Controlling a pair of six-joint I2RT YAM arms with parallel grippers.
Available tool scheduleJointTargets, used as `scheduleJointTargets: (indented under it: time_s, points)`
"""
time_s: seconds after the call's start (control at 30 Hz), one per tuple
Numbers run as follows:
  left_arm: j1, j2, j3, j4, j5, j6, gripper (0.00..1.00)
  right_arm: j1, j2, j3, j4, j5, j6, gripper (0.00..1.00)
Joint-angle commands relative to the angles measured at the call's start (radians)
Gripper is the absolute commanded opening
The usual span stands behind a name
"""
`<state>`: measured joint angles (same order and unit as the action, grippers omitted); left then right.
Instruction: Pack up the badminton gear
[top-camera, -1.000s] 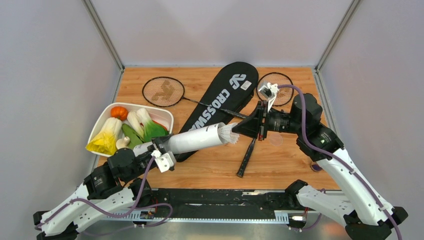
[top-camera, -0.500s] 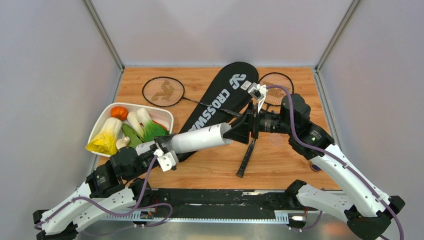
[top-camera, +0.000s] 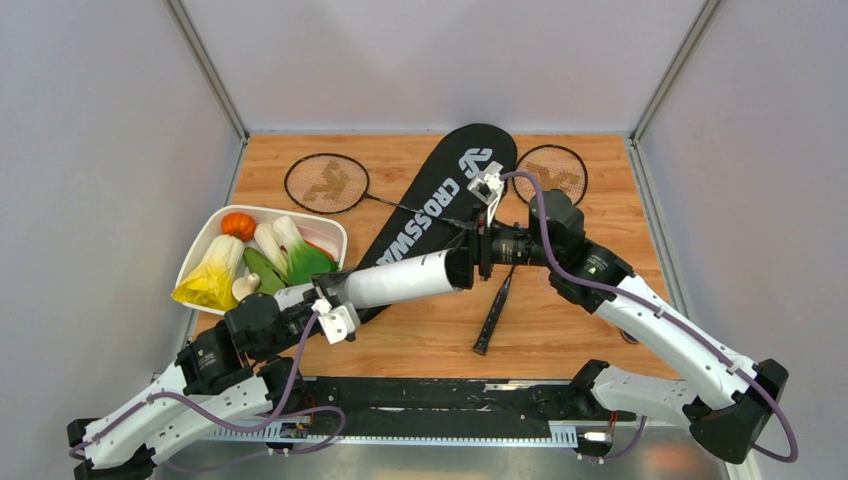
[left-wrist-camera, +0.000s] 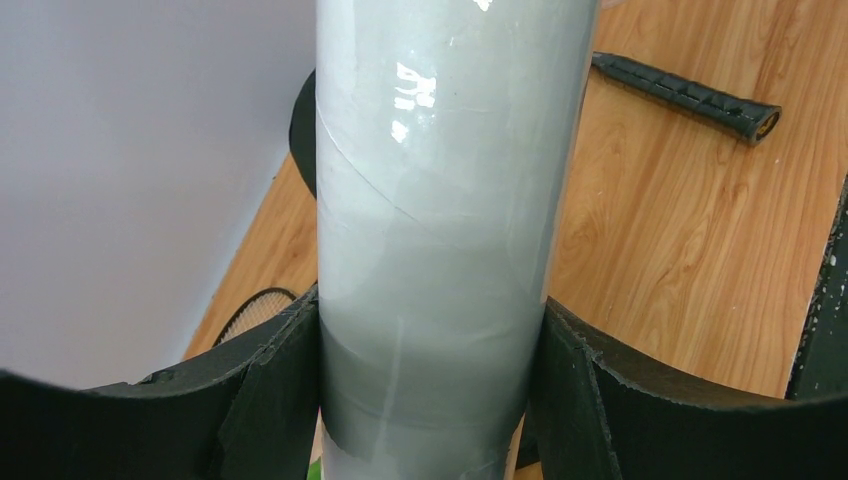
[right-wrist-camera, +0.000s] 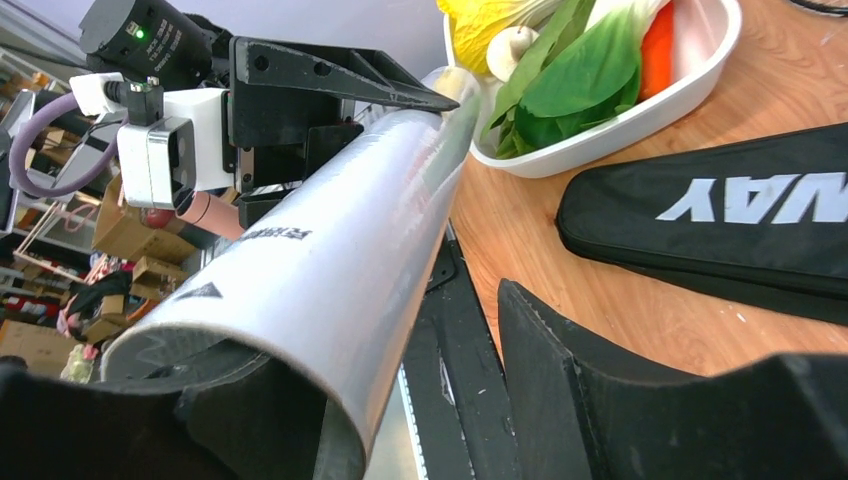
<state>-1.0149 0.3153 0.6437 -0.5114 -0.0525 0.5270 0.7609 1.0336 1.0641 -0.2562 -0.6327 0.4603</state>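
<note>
The left gripper (left-wrist-camera: 432, 350), jaws clenched on the tube (top-camera: 400, 278), holds it slanted above the desk (top-camera: 560, 320), mouth toward the right gripper (top-camera: 470, 262), whose jaws stand released astride the rim. No shuttlecock shows at the mouth, so loading seems the step: hold the tube steady and close the right gripper on its rim

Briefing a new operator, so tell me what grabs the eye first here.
A long white tube is held above mid-table, clamped by the left tool, with the right tool open at its mouth. Behind lies a black CROSSWAY bag; at left, a white tray of bright toy vegetables.
</note>
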Motion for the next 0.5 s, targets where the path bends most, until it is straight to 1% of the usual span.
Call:
scheduleJointTargets:
  time_s: [0.0, 0.1, 0.23, 0.27, 0.3, 0.37, 0.4, 0.47]
  points:
    - [-0.001, 0.003, 0.005, 0.120, 0.026, 0.007, 0.53, 0.043, 0.029, 0.011, 0.082, 0.017, 0.023, 0.62]
    - [-0.001, 0.002, 0.009, 0.115, 0.020, 0.009, 0.54, 0.047, 0.032, 0.007, 0.083, 0.020, 0.019, 0.62]
    - [-0.001, 0.001, 0.008, 0.113, 0.015, 0.013, 0.54, 0.046, 0.033, 0.002, 0.083, 0.031, 0.022, 0.52]
    - [-0.001, 0.002, 0.007, 0.114, 0.014, 0.012, 0.53, 0.046, 0.036, 0.002, 0.083, 0.033, 0.028, 0.51]
    - [-0.001, 0.003, 0.007, 0.116, 0.011, 0.012, 0.54, 0.046, 0.039, 0.004, 0.081, 0.035, 0.030, 0.54]
    - [-0.001, 0.007, 0.006, 0.121, -0.005, 0.007, 0.54, 0.047, 0.032, 0.008, 0.076, 0.040, 0.036, 0.65]
    - [-0.001, 0.014, 0.006, 0.124, -0.016, 0.003, 0.54, 0.047, 0.020, 0.011, 0.069, 0.050, 0.039, 0.69]
    - [-0.001, 0.025, 0.008, 0.124, -0.056, -0.004, 0.53, 0.046, -0.015, 0.026, 0.027, 0.087, 0.044, 0.73]
